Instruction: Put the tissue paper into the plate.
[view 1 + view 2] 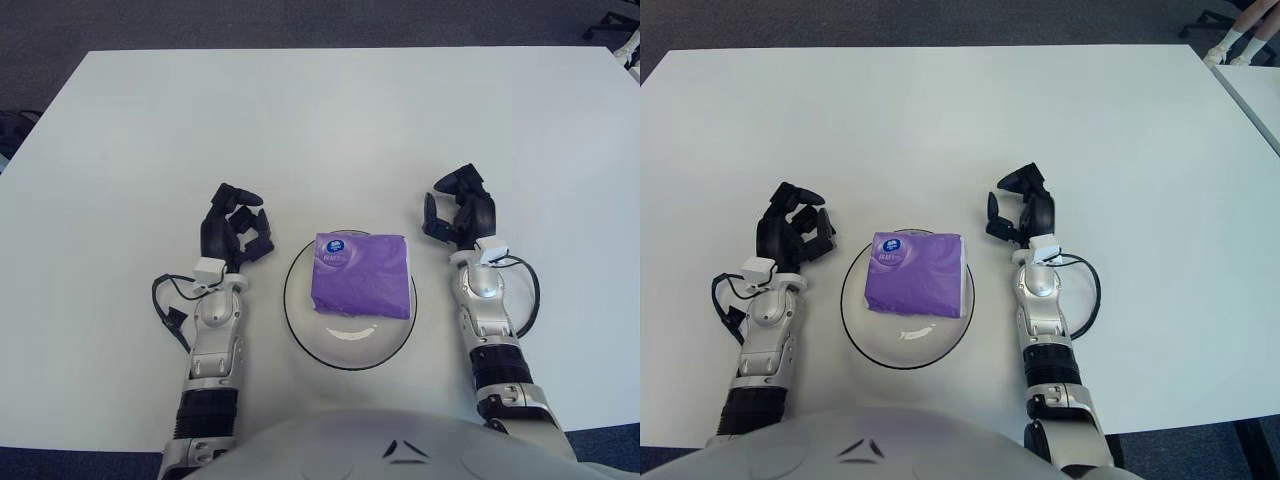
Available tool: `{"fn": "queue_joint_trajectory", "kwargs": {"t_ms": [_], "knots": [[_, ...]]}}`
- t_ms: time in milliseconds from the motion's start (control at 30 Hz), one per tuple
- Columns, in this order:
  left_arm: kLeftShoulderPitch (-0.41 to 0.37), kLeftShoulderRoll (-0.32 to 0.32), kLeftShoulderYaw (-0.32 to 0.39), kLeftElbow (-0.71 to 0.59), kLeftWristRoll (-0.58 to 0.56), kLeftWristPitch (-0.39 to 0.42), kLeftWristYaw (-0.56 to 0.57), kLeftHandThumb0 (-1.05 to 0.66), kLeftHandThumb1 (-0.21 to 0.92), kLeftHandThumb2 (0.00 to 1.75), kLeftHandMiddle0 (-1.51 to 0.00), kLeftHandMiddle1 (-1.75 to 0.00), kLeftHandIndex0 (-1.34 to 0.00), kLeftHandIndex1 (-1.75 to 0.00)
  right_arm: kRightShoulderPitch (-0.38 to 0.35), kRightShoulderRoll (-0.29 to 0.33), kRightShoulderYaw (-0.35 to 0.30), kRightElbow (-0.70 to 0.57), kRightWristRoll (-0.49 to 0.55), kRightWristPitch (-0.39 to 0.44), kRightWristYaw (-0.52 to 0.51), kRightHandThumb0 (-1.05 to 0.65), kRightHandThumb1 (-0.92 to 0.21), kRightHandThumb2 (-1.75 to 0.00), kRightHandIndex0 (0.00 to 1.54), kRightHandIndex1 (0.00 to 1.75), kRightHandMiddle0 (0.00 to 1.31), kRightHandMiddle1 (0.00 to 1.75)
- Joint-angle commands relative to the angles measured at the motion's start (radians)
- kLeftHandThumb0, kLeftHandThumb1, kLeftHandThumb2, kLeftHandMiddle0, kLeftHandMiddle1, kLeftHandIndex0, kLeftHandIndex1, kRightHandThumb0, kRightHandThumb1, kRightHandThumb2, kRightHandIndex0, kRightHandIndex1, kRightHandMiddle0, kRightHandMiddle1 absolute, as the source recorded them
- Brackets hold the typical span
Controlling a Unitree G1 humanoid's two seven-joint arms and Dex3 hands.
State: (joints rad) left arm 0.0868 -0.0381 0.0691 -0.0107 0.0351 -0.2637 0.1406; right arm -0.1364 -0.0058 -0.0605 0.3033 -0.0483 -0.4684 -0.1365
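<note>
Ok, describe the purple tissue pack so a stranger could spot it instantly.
On the white table, near the robot's edge, a round white plate with a dark rim sits between the two black hands. The flat purple tissue pack lies in it, the only coloured item, with a small blue-and-white label.

Twin head-mounted views, steeply downward over the same white table [320,130], slightly offset.

Purple tissue pack [917,274] lies in the plate [868,341], both hands apart.
</note>
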Motion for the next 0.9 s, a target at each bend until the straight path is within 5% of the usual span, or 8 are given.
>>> {"fn": "queue_joint_trajectory", "kwargs": {"t_ms": [0, 400, 567, 867], "knots": [[0.044, 0.015, -0.002, 0.071, 0.015, 0.04, -0.011, -0.44, 0.43, 1.18, -0.83, -1.75, -0.52, -1.75, 0.08, 0.035, 0.016, 0.055, 0.007, 0.035, 0.006, -0.01, -0.41, -1.16, 0.56, 1.57, 0.4, 1.75], [0.071, 0.022, -0.017, 0.106, 0.032, 0.008, -0.013, -0.45, 0.39, 1.23, -0.84, -1.75, -0.55, -1.75, 0.081, 0.043, 0.013, 0.062, 0.005, 0.025, 0.001, -0.01, -0.41, -1.14, 0.59, 1.52, 0.4, 1.75], [0.094, 0.021, -0.027, 0.101, 0.053, 0.013, -0.003, -0.08, 0.18, 1.47, -0.78, -1.68, -0.53, -1.75, 0.085, 0.043, 0.015, 0.068, -0.004, 0.023, -0.003, -0.01, -0.41, -1.14, 0.59, 1.52, 0.41, 1.75], [0.137, 0.008, -0.044, 0.076, 0.111, 0.038, 0.032, -0.01, 0.13, 1.53, -0.77, -1.7, -0.52, -1.75, 0.097, 0.038, 0.021, 0.073, -0.024, 0.016, -0.012, -0.01, -0.41, -1.13, 0.58, 1.49, 0.44, 1.75]]}}
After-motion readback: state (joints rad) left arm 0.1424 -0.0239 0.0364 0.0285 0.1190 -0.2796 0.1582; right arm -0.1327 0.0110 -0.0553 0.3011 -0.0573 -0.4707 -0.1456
